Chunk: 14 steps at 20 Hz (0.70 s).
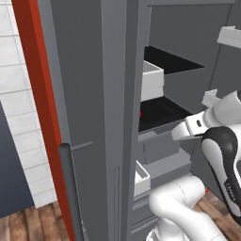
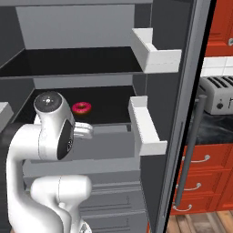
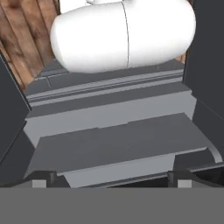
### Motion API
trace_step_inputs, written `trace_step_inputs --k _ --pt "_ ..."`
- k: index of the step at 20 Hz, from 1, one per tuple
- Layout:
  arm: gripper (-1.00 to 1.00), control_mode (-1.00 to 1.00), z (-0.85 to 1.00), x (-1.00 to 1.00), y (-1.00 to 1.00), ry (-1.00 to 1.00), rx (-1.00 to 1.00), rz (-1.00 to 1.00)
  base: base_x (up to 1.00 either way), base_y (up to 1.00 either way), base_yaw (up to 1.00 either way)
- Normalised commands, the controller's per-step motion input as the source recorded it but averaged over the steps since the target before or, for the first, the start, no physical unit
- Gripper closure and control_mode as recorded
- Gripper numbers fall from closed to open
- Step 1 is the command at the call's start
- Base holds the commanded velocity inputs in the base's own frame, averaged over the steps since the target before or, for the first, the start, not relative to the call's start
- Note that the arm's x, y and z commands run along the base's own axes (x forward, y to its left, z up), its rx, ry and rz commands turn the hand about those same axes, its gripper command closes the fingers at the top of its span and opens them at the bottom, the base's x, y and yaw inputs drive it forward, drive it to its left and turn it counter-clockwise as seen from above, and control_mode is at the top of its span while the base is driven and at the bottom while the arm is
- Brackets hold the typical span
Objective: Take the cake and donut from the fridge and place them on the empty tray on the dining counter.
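Note:
The grey fridge (image 1: 94,94) stands open, its black shelves and back wall (image 2: 91,27) facing me. The pink-iced donut (image 2: 82,107) lies on the lower black shelf, near its middle. A sliver of the donut (image 1: 140,114) peeks past the door edge. My gripper (image 3: 111,183) is open, with its two dark fingertips far apart and nothing between them. It points down at the fridge's grey lower drawers (image 3: 113,144), just in front of the donut's shelf. My white wrist (image 1: 188,127) is level with that shelf's front edge. The cake, tray and dining counter are out of view.
White door bins (image 2: 154,54) (image 2: 145,129) jut from the right door, and more bins (image 1: 151,80) from the left. A toaster (image 2: 218,98) sits over red drawers (image 2: 200,168) to the right. The floor (image 1: 28,221) is wood planks.

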Motion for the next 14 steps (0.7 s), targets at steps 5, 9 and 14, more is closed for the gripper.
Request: trace_step_inputs --k 5,9,14 --pt "-1.00 -1.00 0.07 0.14 0.05 -0.06 0.02 0.00 0.00 0.00 0.00" --pt "-1.00 -1.00 0.06 0.31 0.15 0.00 0.01 0.00 0.00 0.00 0.00" --pt "-1.00 -1.00 0.17 0.34 0.11 0.00 0.00 0.00 0.00 0.00 0.00"
